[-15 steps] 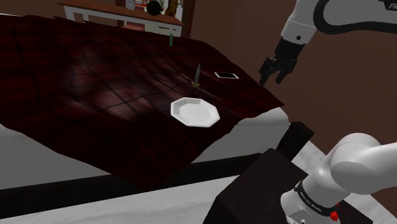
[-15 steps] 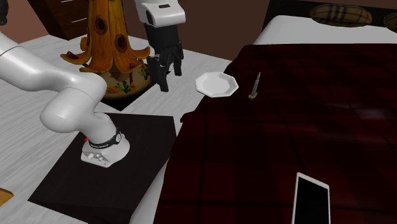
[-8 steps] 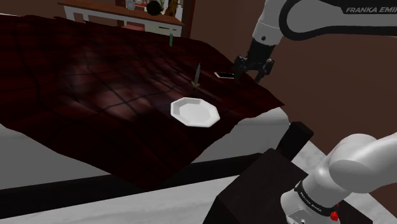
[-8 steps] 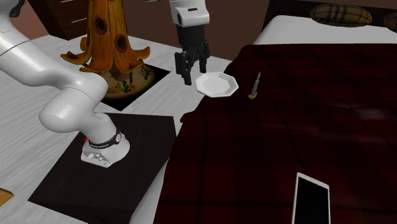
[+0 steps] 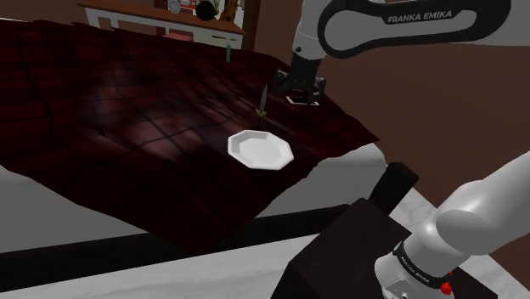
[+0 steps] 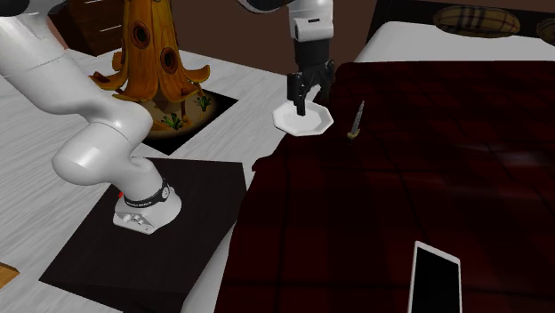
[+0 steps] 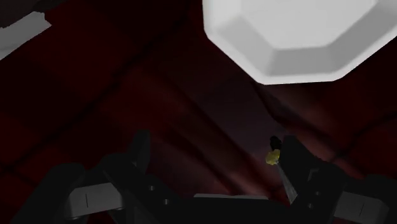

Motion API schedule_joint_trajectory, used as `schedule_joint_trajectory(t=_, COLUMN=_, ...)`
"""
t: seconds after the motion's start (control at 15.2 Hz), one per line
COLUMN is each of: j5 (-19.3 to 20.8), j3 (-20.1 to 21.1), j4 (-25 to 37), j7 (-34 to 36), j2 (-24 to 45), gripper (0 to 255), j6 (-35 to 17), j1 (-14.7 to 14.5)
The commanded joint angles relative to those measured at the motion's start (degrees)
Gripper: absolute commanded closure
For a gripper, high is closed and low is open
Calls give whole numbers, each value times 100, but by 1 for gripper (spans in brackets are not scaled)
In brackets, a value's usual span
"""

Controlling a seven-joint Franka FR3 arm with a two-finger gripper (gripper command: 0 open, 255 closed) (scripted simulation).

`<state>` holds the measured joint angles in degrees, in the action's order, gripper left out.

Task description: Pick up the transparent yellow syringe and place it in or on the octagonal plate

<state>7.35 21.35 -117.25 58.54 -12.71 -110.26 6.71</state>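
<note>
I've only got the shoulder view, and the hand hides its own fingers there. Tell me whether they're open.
Observer: Open. In the wrist view the gripper has its fingers standing apart, with the dark red bedcover and the syringe's yellow end between them.
Operator: Now give me the syringe's place relative to the hand.
Observer: The syringe shows its yellow end close beside one finger, on that finger's inner side. Nothing clasps it, so it isn't held.
</note>
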Motion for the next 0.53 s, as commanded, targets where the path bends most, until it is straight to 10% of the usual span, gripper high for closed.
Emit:
schedule_joint_trajectory(t=0.0, j5=255, j3=181, j4=415, j7=632, j2=460, gripper=0, j6=7, j1=56)
schedule_joint_trajectory(t=0.46, j5=1374, j3=382, j4=2322, j7=2497, j2=2303, gripper=0, j6=424, j1=-109)
